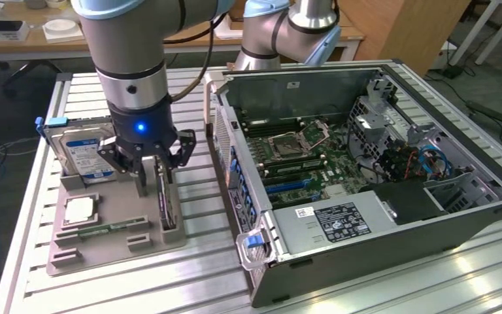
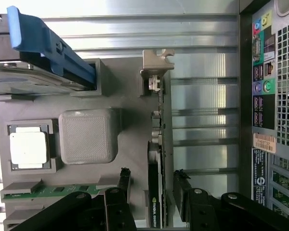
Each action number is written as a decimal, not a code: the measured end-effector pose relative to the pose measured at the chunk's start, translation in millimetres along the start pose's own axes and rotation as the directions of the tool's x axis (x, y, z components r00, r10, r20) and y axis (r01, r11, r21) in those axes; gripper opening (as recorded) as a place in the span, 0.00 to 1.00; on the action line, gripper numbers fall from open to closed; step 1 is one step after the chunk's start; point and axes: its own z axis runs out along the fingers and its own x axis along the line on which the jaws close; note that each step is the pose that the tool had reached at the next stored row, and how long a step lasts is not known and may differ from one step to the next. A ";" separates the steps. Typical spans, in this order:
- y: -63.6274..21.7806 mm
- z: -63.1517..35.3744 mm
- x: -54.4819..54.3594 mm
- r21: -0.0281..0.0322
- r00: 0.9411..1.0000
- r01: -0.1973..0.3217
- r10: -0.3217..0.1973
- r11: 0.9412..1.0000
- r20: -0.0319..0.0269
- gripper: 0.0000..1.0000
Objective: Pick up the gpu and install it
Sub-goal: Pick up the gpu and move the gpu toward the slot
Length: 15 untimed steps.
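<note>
Fingers (image 2: 124,180) of the gripper (image 2: 152,173) are spread wide and nothing is gripped. A grey tray (image 1: 99,252) is set on the slatted table (image 1: 207,275), and in its pockets are held a hard drive (image 1: 81,154) (stood on edge, with a blue clip), a processor chip (image 1: 78,210) laid flat, a memory stick (image 1: 102,230) and the gpu (image 2: 156,161). The gpu is stood on its long edge in the slot nearest the open computer case (image 1: 365,196), its long axis laid along that side of the tray, with the silver bracket (image 2: 157,65) at the hard-drive end. It is straddled by the fingers away from the bracket, a gap being seen on each side.
</note>
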 end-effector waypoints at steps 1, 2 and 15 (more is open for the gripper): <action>0.0 1.3 0.0 0.000 1.000 -0.002 0.002 1.000 0.000 0.49; -0.1 2.4 0.0 0.000 1.000 -0.004 0.004 1.000 0.000 0.49; -0.2 16.9 0.2 0.001 1.000 -0.025 0.025 1.000 0.000 0.49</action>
